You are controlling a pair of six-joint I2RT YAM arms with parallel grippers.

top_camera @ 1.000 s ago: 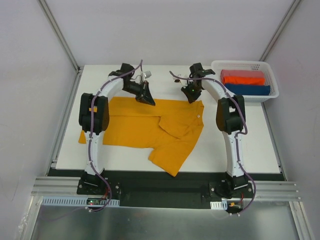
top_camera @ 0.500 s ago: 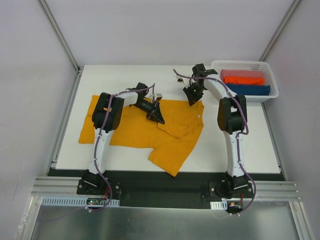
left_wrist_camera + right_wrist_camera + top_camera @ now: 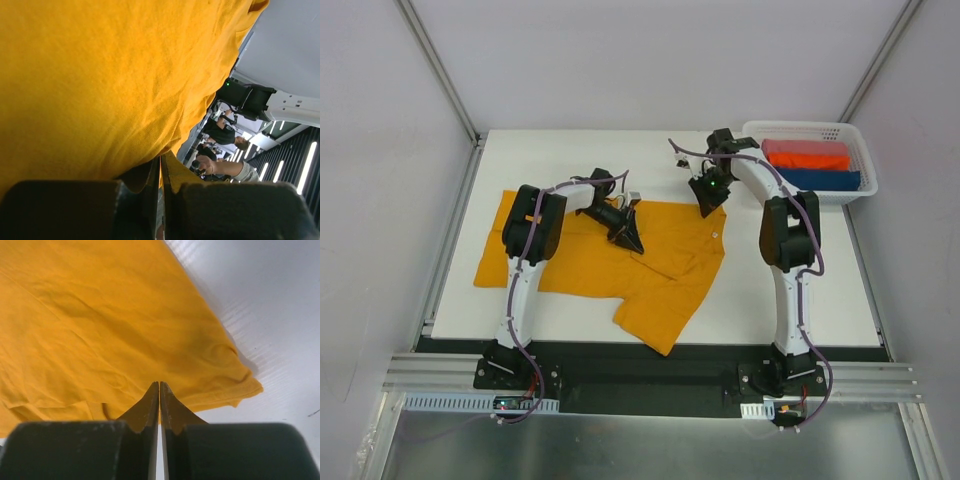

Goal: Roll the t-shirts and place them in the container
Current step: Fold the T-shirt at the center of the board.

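The mustard-orange t-shirt [image 3: 590, 255] lies spread on the white table, its near right part folded into a point towards the front edge. My left gripper [image 3: 629, 238] sits low on the shirt's middle by the folded-in sleeve's end. In the left wrist view its jaws [image 3: 161, 165] are shut with a fold of the orange cloth [image 3: 100, 80] at their tips. My right gripper [image 3: 708, 198] is over the shirt's far right corner. In the right wrist view its jaws [image 3: 159, 386] are shut and empty above the cloth [image 3: 100, 325].
A white mesh basket [image 3: 855, 190] stands at the far right of the table and holds folded pinkish, red-orange [image 3: 807, 159] and dark blue [image 3: 820, 179] shirts. The white table [image 3: 800, 290] ends at a black strip in front.
My left gripper moved from the shirt's far edge to its middle by the folded-in sleeve's end, and the shirt shifted slightly left. My right gripper moved a little nearer.
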